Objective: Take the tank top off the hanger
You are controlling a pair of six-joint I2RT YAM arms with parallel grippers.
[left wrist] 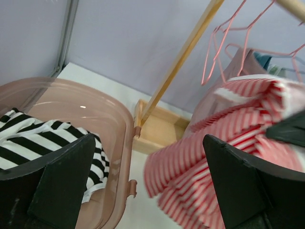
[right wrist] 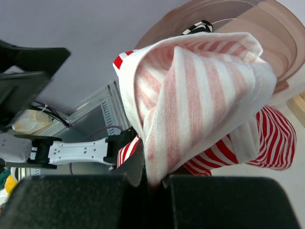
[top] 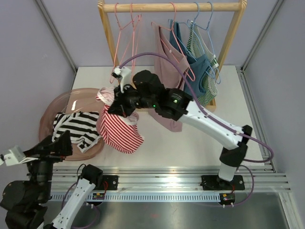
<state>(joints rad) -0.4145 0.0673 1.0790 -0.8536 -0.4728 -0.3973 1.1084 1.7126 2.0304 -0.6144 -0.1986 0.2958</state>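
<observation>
Tank top [top: 119,131] hung centre-left in the top view, right tool [right wrist: 150,185] clamped on its bunched fabric, probably for carrying to the tub [top: 52,107]. Left tool [left wrist: 148,143] stood apart, empty, lower left.

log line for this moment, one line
right gripper: shut on red striped tank top | position: off rack, hanging beside pink bin | left gripper: open, empty | bin: holds black-and-white striped top

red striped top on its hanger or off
Off: the red striped top hangs bunched from the right fingers, clear of the rail, no hanger in it.
</observation>
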